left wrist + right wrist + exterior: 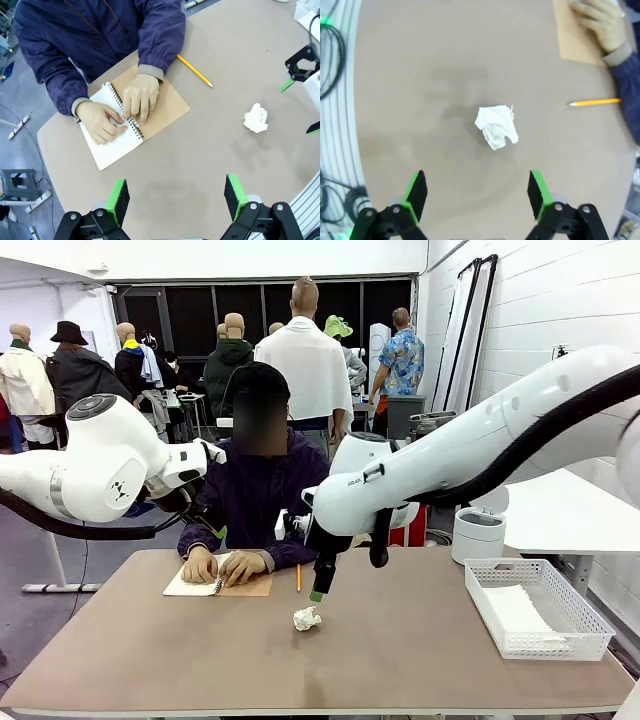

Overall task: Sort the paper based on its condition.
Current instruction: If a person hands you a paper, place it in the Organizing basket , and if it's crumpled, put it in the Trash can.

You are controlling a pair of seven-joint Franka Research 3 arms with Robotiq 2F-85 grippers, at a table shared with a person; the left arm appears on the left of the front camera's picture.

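Brown table holds a crumpled paper; I see my right gripper above it, jaws wide, empty. Left gripper likewise spread, empty.

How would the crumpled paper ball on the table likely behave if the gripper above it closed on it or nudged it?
The crumpled paper ball looks loosely wadded, so it would probably squash rather than resist. It seems very light and may skid on the smooth table if pushed. Its irregular folds should keep it from rolling far.
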